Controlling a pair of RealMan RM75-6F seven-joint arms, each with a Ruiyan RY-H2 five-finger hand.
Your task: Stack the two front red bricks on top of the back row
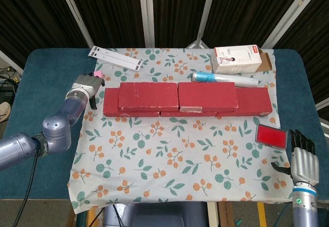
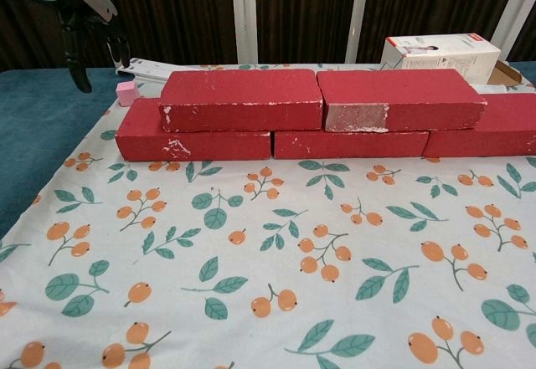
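Brick stack: both upper bricks placed, task apparently complete.
Left hand (image 1: 87,86), empty with fingers loosely apart, hangs just left of the two stacked red bricks (image 1: 177,96) atop the back row (image 2: 194,145); right hand (image 1: 303,157) idle, open.

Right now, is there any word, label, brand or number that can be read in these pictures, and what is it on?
None can be read.
White box: printing and a red strip, too small to read.
Blue tube: label too blurred.
White strip: no readable marks.
Red bricks: no text.
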